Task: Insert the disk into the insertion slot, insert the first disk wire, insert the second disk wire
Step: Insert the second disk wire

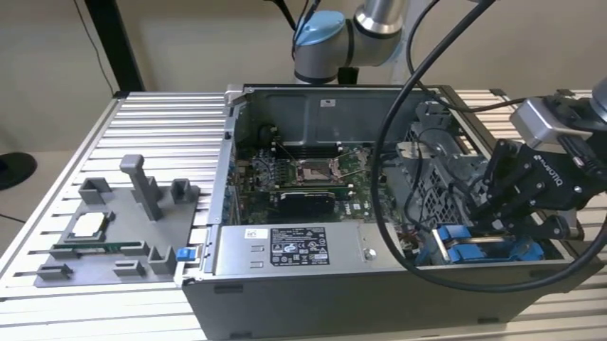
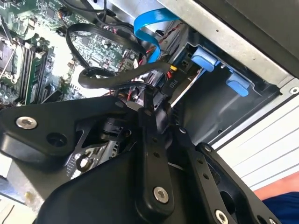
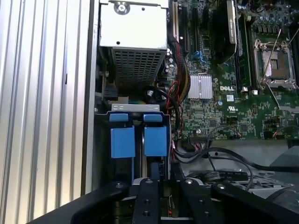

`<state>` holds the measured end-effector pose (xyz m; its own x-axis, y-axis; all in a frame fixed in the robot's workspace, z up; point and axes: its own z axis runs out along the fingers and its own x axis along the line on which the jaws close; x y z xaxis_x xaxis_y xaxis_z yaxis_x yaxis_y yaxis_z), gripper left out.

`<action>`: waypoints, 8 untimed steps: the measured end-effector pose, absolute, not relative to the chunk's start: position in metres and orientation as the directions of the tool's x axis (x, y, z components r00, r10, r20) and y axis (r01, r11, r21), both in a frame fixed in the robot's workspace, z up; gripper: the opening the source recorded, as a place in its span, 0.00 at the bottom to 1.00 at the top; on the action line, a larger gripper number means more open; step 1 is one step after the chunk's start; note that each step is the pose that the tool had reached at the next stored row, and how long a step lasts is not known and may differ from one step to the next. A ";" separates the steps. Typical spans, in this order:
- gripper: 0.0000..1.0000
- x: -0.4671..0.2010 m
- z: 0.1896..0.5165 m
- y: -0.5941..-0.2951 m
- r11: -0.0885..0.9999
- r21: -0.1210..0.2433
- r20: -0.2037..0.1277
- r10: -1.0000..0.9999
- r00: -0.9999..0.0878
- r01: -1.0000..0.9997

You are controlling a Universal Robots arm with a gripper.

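The gripper is working at the lower right of the exterior view, down in the corner of the open computer case on the ribbed table. In the second wrist view its fingers are closing on the black connector of a disk wire, nearly shut around that small plug. The disk is sitting in the insertion slot, blue carrier tabs upward. The plug is rigid and light but its cable is stiff and springy, likely pulling sideways; holding the plug body squarely is advisable, since its contacts look fragile. The mating socket is hidden behind the fingers, and whether the plug is seated cannot be made out.
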<state>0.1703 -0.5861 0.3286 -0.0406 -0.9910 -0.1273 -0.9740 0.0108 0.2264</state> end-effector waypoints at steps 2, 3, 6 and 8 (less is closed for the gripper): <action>1.00 0.170 0.333 -0.586 0.011 0.226 -0.129 -0.991 -0.041 -0.974; 1.00 0.170 0.337 -0.586 0.011 0.226 -0.129 -0.991 -0.041 -0.974; 1.00 0.170 0.348 -0.586 0.010 0.226 -0.131 -0.991 -0.041 -0.974; 1.00 0.170 0.356 -0.586 0.010 0.226 -0.132 -0.990 -0.041 -0.974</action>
<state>0.1703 -0.5861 0.3564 -0.0406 -0.9904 -0.1325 -0.9740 0.0096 0.2265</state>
